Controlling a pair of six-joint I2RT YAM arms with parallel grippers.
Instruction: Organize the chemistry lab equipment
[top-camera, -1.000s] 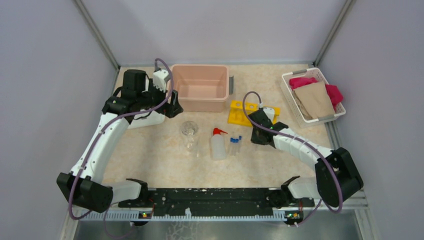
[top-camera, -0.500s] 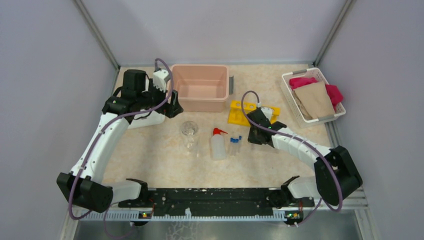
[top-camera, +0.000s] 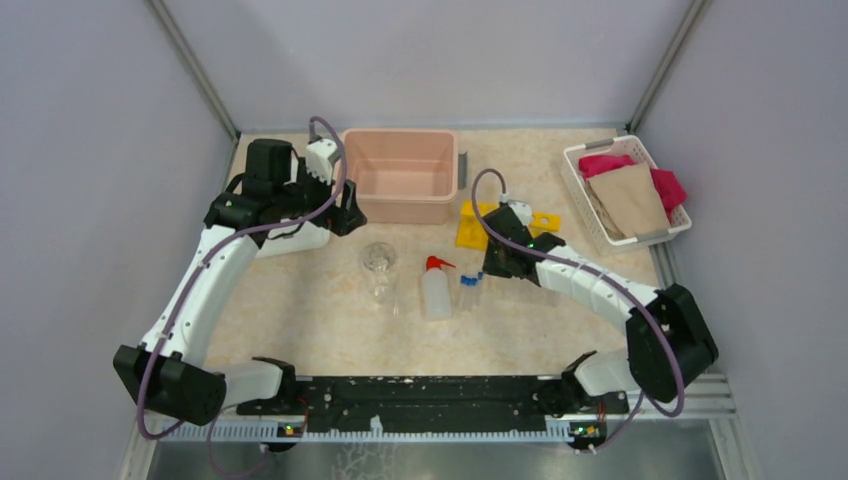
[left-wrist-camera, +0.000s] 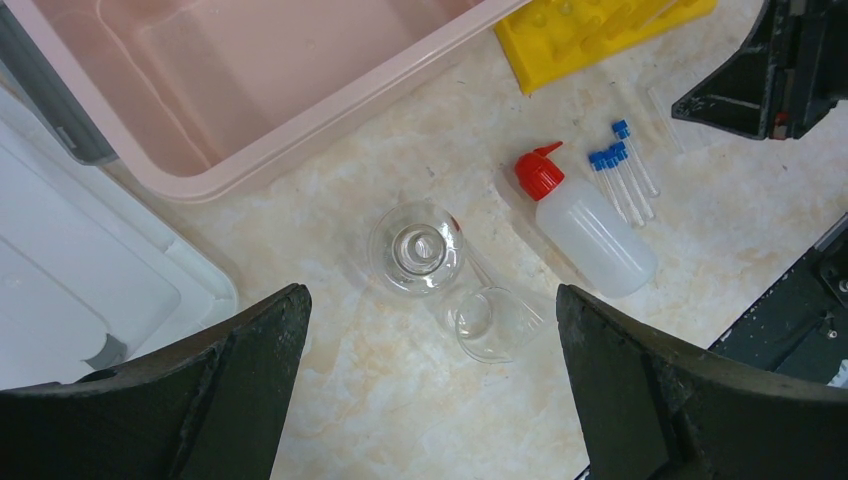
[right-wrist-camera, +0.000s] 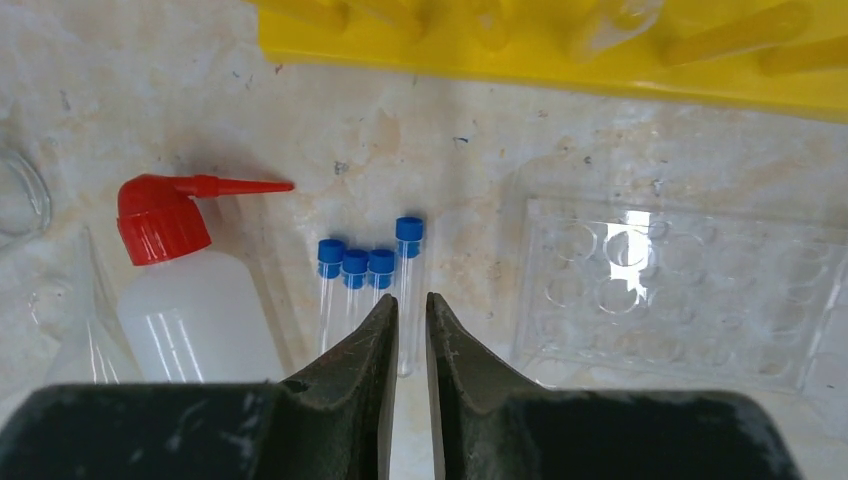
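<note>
A clear glass flask (top-camera: 379, 258) (left-wrist-camera: 415, 250) stands mid-table, with a small clear beaker (left-wrist-camera: 485, 322) lying beside it. Right of them lies the white squeeze bottle (top-camera: 435, 290) (right-wrist-camera: 195, 300) with its red nozzle. Several blue-capped tubes (top-camera: 470, 284) (right-wrist-camera: 355, 265) lie side by side next to it. The yellow tube rack (top-camera: 470, 225) (right-wrist-camera: 550, 50) lies behind them, partly covered by my right arm. My right gripper (top-camera: 488, 268) (right-wrist-camera: 412, 300) hovers over the rightmost tube (right-wrist-camera: 408, 240), its jaws a narrow slit apart with nothing between them. My left gripper (top-camera: 350, 215) (left-wrist-camera: 430, 295) hangs wide open above the flask and beaker.
A pink bin (top-camera: 403, 175) (left-wrist-camera: 250, 80) sits at the back, with a white lid (left-wrist-camera: 80, 290) to its left. A clear well plate (right-wrist-camera: 680, 290) lies right of the tubes. A white basket (top-camera: 625, 195) of pink and tan cloths stands at the far right.
My right gripper has moved left from the rack to above the blue-capped tubes. The left arm has not moved.
</note>
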